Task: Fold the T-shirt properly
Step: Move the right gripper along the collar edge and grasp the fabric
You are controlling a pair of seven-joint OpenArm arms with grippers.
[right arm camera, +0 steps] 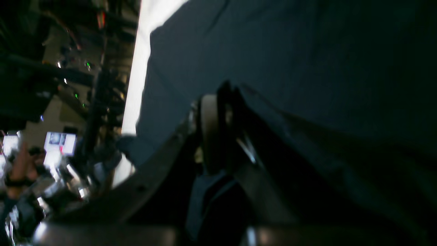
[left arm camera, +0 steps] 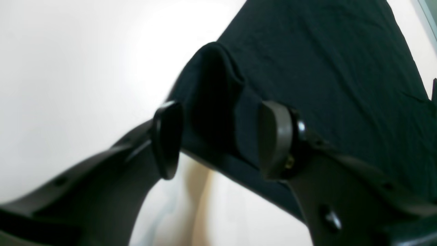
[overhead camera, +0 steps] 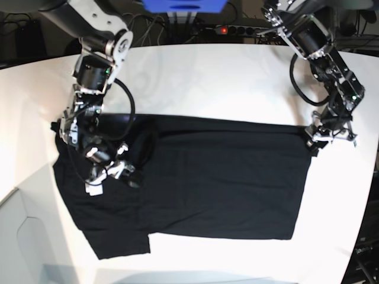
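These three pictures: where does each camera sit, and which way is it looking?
Left wrist: rides the left arm, looking past its end effector, whose jaws stand apart around a raised corner of the T-shirt.
Right wrist: rides the right arm, looking along its shut end effector at dark cloth, with cluttered room beyond.
Base: high up, looking down on the white table and both arms.
All three views show the T-shirt.

T-shirt (overhead camera: 225, 177) flat on table (overhead camera: 207, 77) | right gripper (overhead camera: 112, 168) over its left part | left gripper (overhead camera: 314, 139) at its far right corner
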